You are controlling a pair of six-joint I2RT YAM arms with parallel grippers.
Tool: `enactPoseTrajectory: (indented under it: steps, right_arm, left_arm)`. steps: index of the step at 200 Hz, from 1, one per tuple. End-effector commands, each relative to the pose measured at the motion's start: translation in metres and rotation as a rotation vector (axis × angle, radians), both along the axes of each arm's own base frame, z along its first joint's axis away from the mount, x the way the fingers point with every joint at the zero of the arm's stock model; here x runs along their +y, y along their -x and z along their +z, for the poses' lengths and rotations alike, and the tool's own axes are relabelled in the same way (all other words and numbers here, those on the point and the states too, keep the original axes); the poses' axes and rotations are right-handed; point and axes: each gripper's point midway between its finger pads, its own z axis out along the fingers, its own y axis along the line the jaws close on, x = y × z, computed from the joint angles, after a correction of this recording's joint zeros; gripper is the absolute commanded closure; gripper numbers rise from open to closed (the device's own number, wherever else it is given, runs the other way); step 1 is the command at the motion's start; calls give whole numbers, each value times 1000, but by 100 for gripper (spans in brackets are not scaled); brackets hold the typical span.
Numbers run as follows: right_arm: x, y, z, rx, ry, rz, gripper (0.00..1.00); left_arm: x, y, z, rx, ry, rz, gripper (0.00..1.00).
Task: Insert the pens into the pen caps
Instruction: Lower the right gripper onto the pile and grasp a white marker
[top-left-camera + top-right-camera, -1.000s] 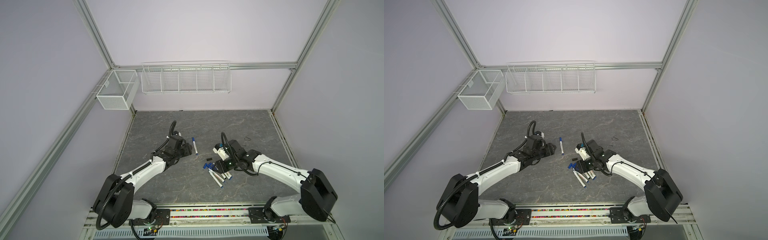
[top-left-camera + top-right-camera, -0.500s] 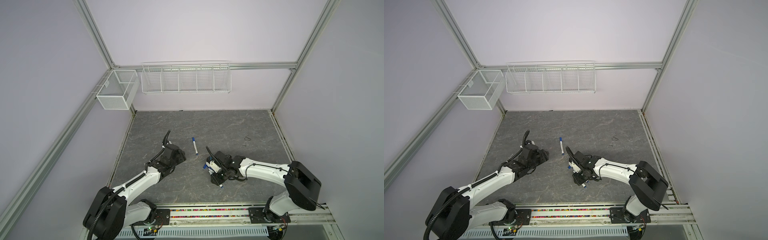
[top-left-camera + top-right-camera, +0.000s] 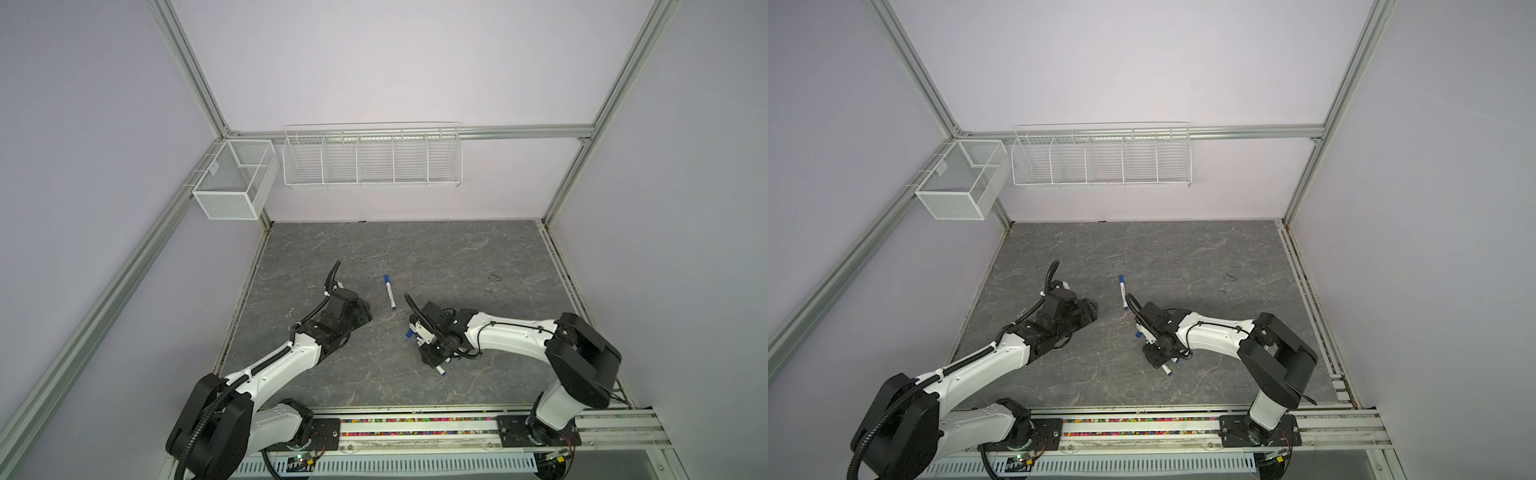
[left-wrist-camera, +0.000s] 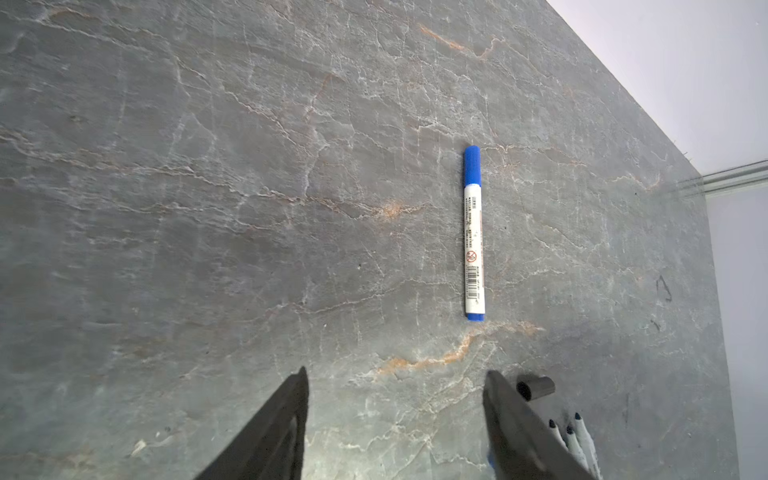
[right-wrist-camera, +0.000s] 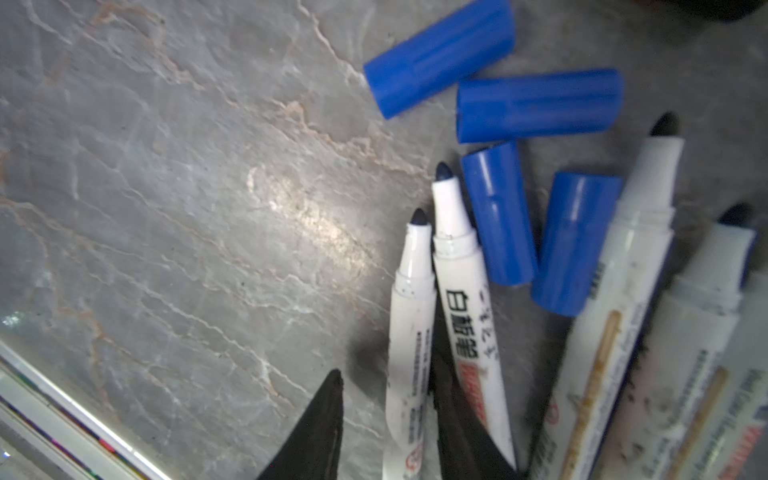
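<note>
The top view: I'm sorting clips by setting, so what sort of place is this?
Probably a robot test cell in a lab: plain walls inside a metal frame, two robot arms bolted to a rail along the front of the table, and wire baskets hung on the back wall.

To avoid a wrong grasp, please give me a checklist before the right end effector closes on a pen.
1. One pen inside the right end effector: ok, the uncapped pen lies between its fingers.
2. Neighbouring pen clear: cannot tell, it lies close beside one finger.
3. Blue caps clear of the fingers: ok, four lie apart from them.
4. Left end effector open, empty: ok.
</note>
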Motion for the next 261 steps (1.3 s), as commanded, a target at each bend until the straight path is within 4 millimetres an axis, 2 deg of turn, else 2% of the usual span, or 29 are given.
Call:
enactPoseTrajectory:
  steps: [1,50,70,91,117,150,171,197,228,232,261]
  right_arm:
    - [4,3,-4,-10,43,58,62]
    - [6,7,-16,-61,178,127,67]
    - [10,8,-19,-70,193,141,75]
    - [21,9,-14,-72,146,151,85]
    - [36,3,8,-111,57,144,90]
    - [49,-18,58,-182,-128,69,93]
    - [46,-41,95,-210,-293,-47,93]
    - [36,-66,130,-233,-506,-190,93]
    - [24,-84,155,-246,-651,-294,93]
    - [19,-82,146,-231,-646,-310,93]
    - [15,-84,150,-202,-717,-354,93]
  left_arm:
    - [-5,-7,14,-35,22,2,34]
    - [-7,-8,15,-31,19,-12,34]
    - [-9,-8,16,-32,19,-21,33]
    - [-10,-9,17,-35,16,-30,33]
    - [-13,-9,18,-38,17,-49,33]
    - [-29,-8,22,-52,25,-126,32]
    - [-51,-4,34,-90,34,-223,32]
    - [-93,9,52,-161,109,-413,31]
    - [-133,31,73,-226,209,-623,30]
    - [-137,34,75,-236,219,-644,30]
    - [-153,55,89,-298,263,-781,28]
